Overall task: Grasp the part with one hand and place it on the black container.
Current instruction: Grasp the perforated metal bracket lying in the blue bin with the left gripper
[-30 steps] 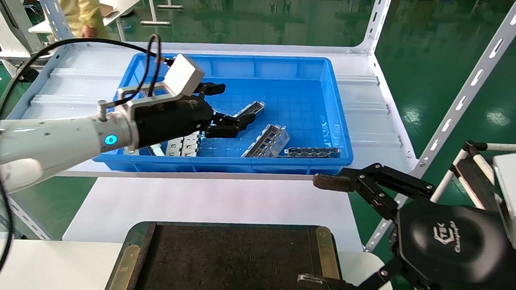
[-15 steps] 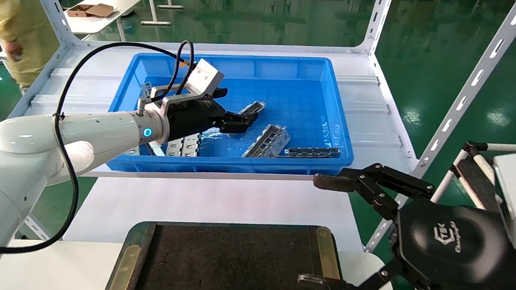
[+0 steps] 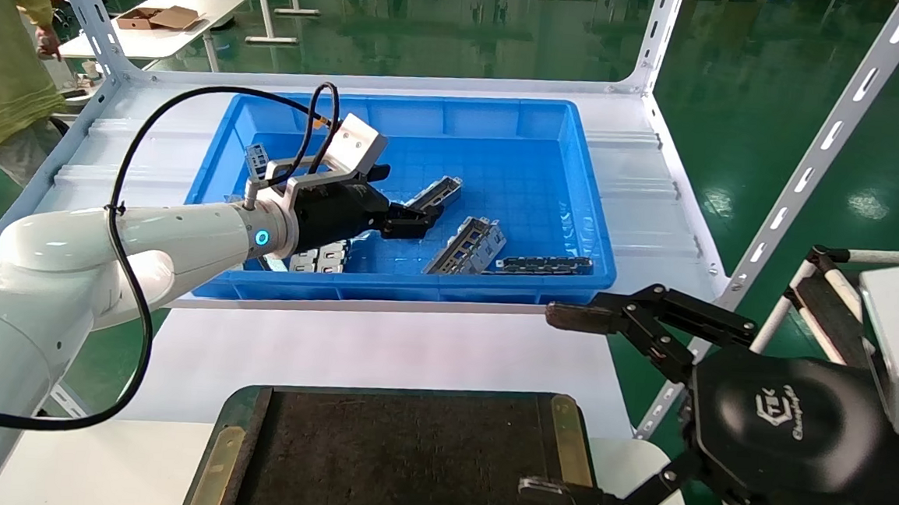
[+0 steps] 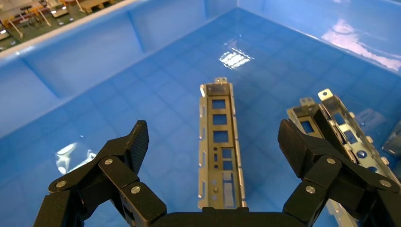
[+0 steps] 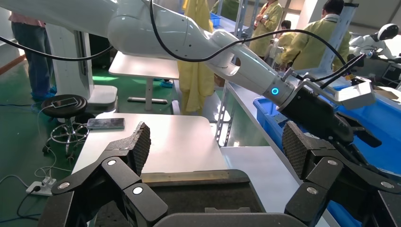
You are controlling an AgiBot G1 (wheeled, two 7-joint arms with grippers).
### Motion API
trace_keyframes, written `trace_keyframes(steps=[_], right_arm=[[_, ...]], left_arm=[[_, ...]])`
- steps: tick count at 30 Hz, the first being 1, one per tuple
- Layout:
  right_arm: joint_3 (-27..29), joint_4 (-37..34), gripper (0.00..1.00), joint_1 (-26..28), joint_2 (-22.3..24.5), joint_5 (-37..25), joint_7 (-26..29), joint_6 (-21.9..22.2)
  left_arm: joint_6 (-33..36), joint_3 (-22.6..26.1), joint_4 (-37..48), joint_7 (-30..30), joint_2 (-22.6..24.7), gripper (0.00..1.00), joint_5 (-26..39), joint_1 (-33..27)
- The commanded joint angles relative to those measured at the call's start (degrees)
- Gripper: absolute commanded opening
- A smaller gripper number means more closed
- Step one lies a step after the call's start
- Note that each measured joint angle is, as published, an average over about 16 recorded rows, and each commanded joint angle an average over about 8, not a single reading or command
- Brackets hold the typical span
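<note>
Left gripper [image 3: 420, 221] reaches low inside the blue bin [image 3: 586, 214], fingers spread wide and holding nothing. In the left wrist view the part [image 4: 220, 144], a slim silver channel with a single row of rectangular cut-outs, lies flat on the bin floor directly between the two open fingertips [image 4: 136, 142], neither pad touching it. In the head view the same part [image 3: 439, 192] sits near the middle of the bin, just past the gripper tips.

Beside it, toward the bin's front edge, a wider grey metal piece [image 3: 469, 246] lies tilted; a thin dark chain-like strip [image 3: 544, 264] rests along the front wall near the right front corner. More grey pieces [image 3: 320, 259] show under the left wrist.

The black container [image 3: 398, 460] sits at the near edge of the white table [image 3: 365, 353], well apart from the bin, with brass-coloured side strips.

Right gripper [image 3: 557, 403] hangs parked over the container's right edge, jaws spread wide, empty.
</note>
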Motion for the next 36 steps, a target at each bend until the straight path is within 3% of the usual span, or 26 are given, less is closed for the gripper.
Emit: trace_keyframes(steps=[1,36], right_arm=[[0.0,0.0,0.00,0.0,0.0,0.0,0.0,0.0],[-0.1,0.0,0.00,0.0,0.0,0.0,0.0,0.0]], left_arm=[[-0.2,0.5,0.0,-0.4,0.1,0.02,-0.2,0.2],[-3.4,10.2,-2.7,-4.7,-0.1,0.00,-6.7,1.8]])
